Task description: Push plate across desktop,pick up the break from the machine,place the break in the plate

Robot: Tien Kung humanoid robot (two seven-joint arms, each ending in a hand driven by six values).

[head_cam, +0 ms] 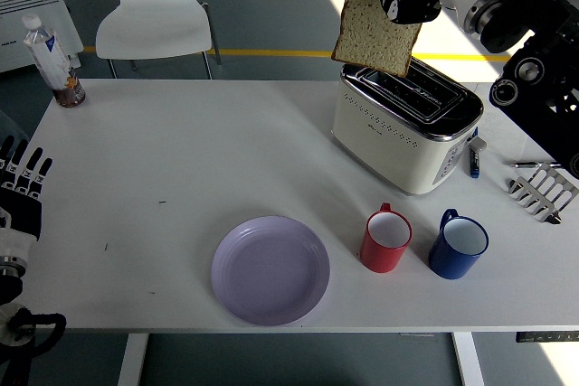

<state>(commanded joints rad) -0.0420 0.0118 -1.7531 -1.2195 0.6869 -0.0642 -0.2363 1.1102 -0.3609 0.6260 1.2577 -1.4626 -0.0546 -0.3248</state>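
Okay, starting at the left edge: my left hand (20, 189) rests beside the white table (181, 151), black fingers spread and holding nothing. Far left corner, a clear plastic bottle (47, 56) stands upright. Near the front edge sits the round lilac plate (270, 269), bare. Right of it a red mug (386, 240), then a blue mug (458, 246), close together. Behind them the cream toaster (403, 128). Above its left end hangs the brown bread slice (375, 26), clear of the slots, pinched at its top corner by my right hand (418, 2).
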